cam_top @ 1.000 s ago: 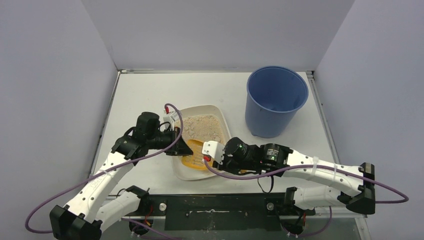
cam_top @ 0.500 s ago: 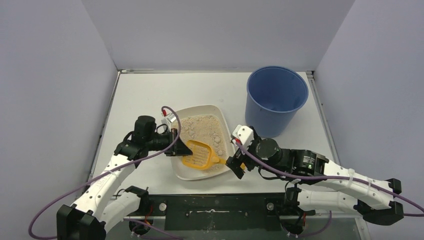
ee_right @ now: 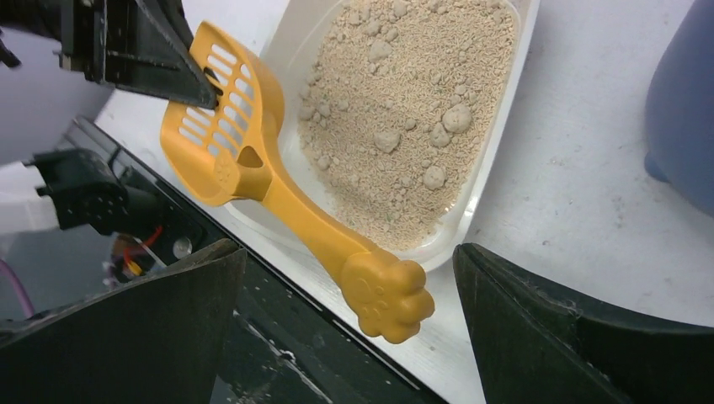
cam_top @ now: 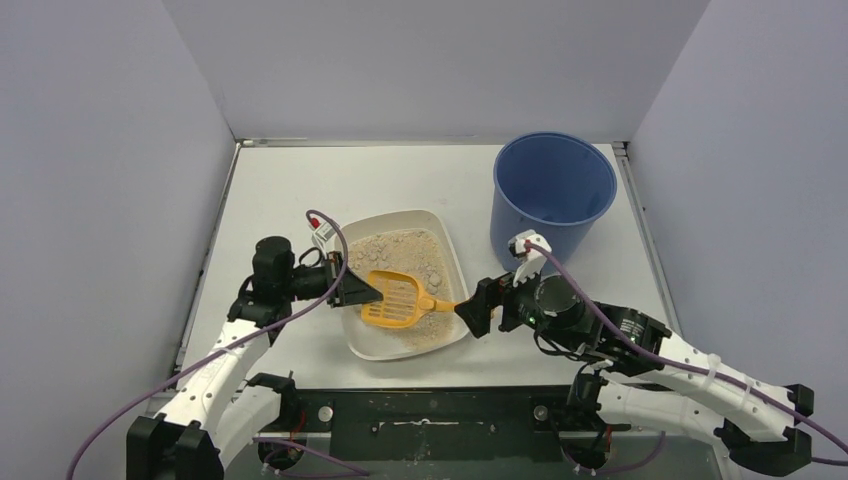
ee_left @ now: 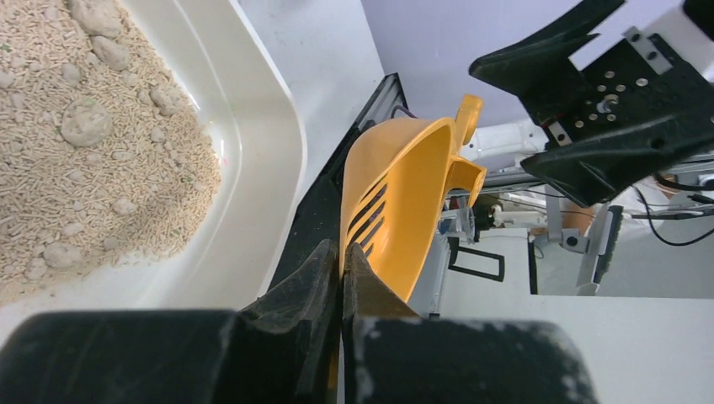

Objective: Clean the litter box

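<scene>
The litter box [cam_top: 400, 215] is an off-white tray of beige litter [ee_right: 412, 101] with several clumps, lying mid-table. An orange slotted scoop [cam_top: 395, 298] hangs tilted over its near half. My left gripper [cam_top: 365, 292] is shut on the front edge of the scoop's blade [ee_left: 404, 194], its jaws pressed together on the thin plastic [ee_left: 343, 252]. My right gripper [cam_top: 480, 305] stands wide open at the handle's paw-shaped end [ee_right: 387, 295]. The paw sits between its fingers [ee_right: 349, 252] without touching either. The tray's rim [ee_right: 503, 118] runs just past the handle.
A tall blue bucket [cam_top: 553, 200] stands at the back right, close behind my right wrist, and shows at the right edge [ee_right: 686, 109]. The black base rail [cam_top: 430, 420] runs along the near table edge. Grey walls close in three sides.
My right gripper opened, let go of the scoop and drew back to the right. The left gripper kept hold of the blade's edge and turned slightly. The scoop now shows more fully.
</scene>
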`<state>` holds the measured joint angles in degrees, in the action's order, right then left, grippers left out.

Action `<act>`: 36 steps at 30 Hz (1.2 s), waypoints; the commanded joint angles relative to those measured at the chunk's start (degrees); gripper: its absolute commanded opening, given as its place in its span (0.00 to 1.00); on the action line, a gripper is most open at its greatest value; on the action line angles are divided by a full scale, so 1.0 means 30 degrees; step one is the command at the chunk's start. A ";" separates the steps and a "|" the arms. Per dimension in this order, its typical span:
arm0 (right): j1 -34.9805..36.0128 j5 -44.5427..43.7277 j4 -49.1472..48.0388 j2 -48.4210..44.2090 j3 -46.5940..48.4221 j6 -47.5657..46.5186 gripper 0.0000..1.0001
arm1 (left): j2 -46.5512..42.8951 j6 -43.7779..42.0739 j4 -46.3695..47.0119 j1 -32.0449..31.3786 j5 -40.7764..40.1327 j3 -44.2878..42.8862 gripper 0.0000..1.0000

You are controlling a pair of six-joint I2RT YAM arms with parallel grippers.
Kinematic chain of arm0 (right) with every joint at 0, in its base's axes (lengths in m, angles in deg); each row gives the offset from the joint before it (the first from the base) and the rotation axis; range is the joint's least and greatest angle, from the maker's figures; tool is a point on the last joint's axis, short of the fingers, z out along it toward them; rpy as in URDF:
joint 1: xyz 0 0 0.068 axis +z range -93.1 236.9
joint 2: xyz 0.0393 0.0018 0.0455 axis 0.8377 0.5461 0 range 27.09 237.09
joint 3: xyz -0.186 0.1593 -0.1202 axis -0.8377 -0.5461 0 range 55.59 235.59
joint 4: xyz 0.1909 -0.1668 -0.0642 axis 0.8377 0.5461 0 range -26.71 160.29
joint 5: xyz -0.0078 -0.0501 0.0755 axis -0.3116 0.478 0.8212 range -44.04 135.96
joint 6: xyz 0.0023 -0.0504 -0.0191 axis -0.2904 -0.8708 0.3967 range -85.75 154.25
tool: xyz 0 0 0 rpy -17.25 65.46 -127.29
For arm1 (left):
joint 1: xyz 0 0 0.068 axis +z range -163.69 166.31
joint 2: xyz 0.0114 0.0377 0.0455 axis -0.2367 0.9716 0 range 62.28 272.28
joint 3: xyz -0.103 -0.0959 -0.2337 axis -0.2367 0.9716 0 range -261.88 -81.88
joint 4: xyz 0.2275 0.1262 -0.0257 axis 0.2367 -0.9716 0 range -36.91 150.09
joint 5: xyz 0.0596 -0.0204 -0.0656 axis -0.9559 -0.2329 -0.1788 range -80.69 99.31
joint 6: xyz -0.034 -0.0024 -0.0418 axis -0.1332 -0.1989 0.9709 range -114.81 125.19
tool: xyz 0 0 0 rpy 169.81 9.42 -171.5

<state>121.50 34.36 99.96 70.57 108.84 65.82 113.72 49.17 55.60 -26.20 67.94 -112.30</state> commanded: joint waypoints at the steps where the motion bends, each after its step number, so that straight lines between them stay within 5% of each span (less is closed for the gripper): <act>1: -0.1490 0.1275 -0.2961 -0.1581 -0.1380 0.3529 1.00 | -0.0518 0.2921 0.5225 0.0297 0.1659 0.0612 0.00; 11: -0.2607 0.5397 -0.6891 -0.3148 -0.3651 0.5871 0.97 | -0.0586 0.7763 1.1611 0.0337 0.2289 0.2178 0.00; 18: -0.2607 0.6865 -0.8667 -0.3740 -0.4273 0.6688 0.84 | -0.0712 0.8181 1.2028 0.0279 0.2467 0.2412 0.00; 36: -0.2587 0.7050 -0.7420 -0.4291 -0.3745 0.6809 0.56 | -0.0677 0.8570 1.2766 -0.0173 0.2632 0.2376 0.00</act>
<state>113.94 54.41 78.36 56.17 96.06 86.30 112.43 75.05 90.35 -26.34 74.58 -104.71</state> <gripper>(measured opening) 0.572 0.014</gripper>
